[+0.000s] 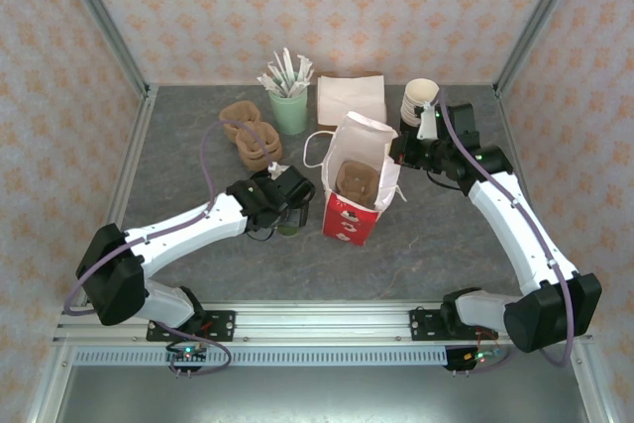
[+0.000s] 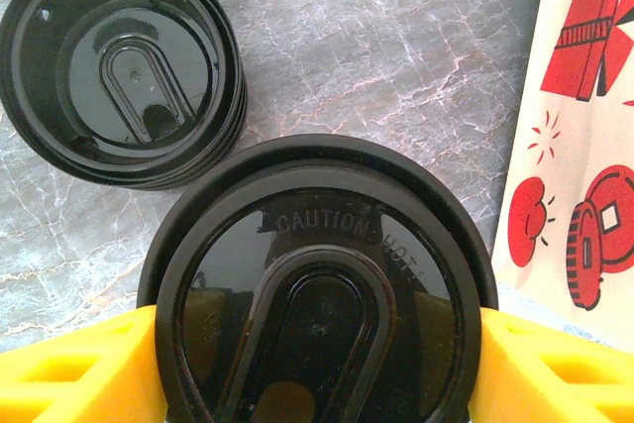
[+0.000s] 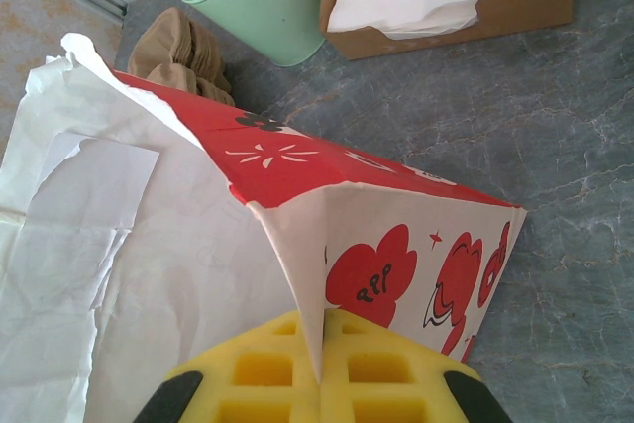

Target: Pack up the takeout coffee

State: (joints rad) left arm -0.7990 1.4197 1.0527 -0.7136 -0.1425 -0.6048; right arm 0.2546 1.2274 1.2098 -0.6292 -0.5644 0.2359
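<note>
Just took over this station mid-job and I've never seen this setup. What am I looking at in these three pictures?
Two robot arms bolted to a table. The overhead picture looks down from behind them; the other two come from cameras on each wrist. The left end effector straddles the lidded coffee cup beside a stack of loose lids; grip unclear. The right end effector pinches the rim of the red-and-white paper bag. Also there: spare cups, napkins, cup carriers.

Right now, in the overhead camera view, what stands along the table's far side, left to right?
Brown pulp cup carriers → mint-green cup of paper-wrapped sticks → box of white napkins → stack of lidless cups.
</note>
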